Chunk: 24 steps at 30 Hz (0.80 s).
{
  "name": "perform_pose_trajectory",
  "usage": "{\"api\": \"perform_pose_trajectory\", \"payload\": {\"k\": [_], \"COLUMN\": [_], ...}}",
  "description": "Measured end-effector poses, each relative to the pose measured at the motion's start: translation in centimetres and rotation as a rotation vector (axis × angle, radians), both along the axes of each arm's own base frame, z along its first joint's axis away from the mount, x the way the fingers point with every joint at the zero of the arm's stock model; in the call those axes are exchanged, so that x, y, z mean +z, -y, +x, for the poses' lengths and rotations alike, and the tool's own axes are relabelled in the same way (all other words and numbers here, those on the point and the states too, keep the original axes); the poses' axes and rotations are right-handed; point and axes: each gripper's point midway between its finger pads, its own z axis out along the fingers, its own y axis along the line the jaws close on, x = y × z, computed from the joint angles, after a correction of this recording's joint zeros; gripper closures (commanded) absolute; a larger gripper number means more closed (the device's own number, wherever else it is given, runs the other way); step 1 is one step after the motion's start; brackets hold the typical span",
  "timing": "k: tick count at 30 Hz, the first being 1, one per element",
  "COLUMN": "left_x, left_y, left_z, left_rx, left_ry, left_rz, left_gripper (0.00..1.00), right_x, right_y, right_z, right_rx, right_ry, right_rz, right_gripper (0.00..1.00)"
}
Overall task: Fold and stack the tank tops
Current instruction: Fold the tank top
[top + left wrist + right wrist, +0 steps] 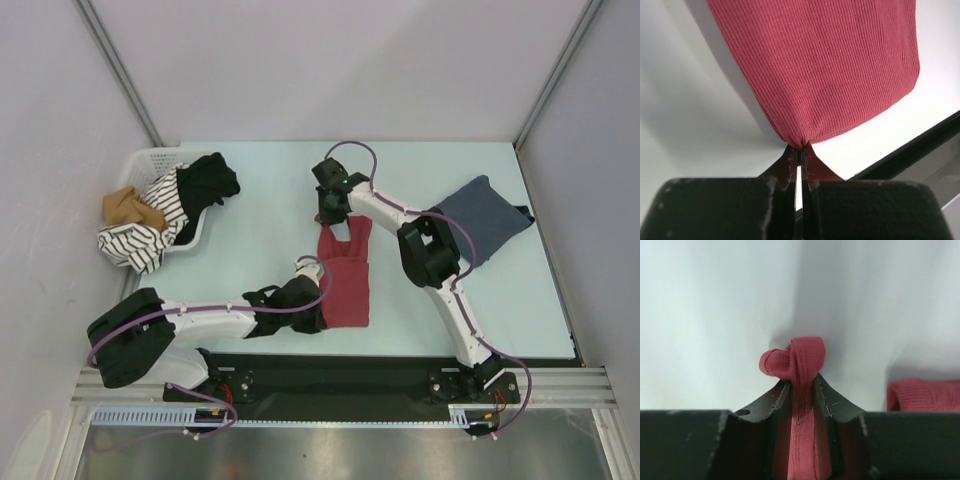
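Observation:
The brick-red tank top (347, 282) lies flat mid-table, straps toward the far side. My left gripper (318, 305) is shut on its near left hem corner; in the left wrist view the ribbed red cloth (830, 65) bunches into the closed fingertips of that gripper (801, 148). My right gripper (333, 216) is at the top's far left strap. In the right wrist view the gripper (803, 381) is opening around the strap (799, 357), which curls out past the tips. The other strap (925, 396) lies to the right. The slate blue-grey tank top (482, 220) lies folded at the right, partly under the right arm.
A white basket (150, 160) stands at the far left with a striped garment (140, 240), a black one (205, 185) and a tan one (128, 206) spilling over its rim. Grey walls enclose the table on three sides; a black rail (340, 375) runs along the near edge.

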Motion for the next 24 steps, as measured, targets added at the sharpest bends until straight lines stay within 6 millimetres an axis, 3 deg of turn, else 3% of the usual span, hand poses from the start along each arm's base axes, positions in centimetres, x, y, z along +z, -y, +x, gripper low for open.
{"api": "perform_pose_trajectory", "payload": {"k": [2,5,8,11,15,20,24], "left_x": [0.0,0.0,0.0,0.0,0.0,0.0,0.0], "left_y": [0.1,0.2,0.0,-0.1,-0.3,-0.5,-0.8], "left_z": [0.2,0.5,0.6,0.8,1.0,1.1,1.1], "left_rx": [0.002,0.009,0.014,0.022,0.031,0.035,0.041], "left_ry": [0.0,-0.005,-0.013,-0.016,-0.018,-0.019,-0.019], "left_rz": [-0.008,-0.017,-0.021,-0.02,-0.019,-0.013,-0.005], "left_gripper": [1.0,0.99,0.94,0.89,0.88,0.88,0.87], "right_x": [0.0,0.2,0.6,0.6,1.4,5.1,10.6], "right_y": [0.1,0.2,0.6,1.0,1.6,2.1,3.6], "right_z": [0.8,1.8,2.8,3.3,3.1,1.1,-1.9], "right_rx": [-0.006,-0.014,-0.025,-0.029,-0.022,0.031,0.052], "right_ry": [-0.005,-0.005,0.006,0.013,0.019,0.055,0.144], "right_rz": [0.009,0.026,0.04,0.046,0.054,0.071,0.104], "right_gripper": [0.7,0.46,0.32,0.27,0.28,0.24,0.21]}}
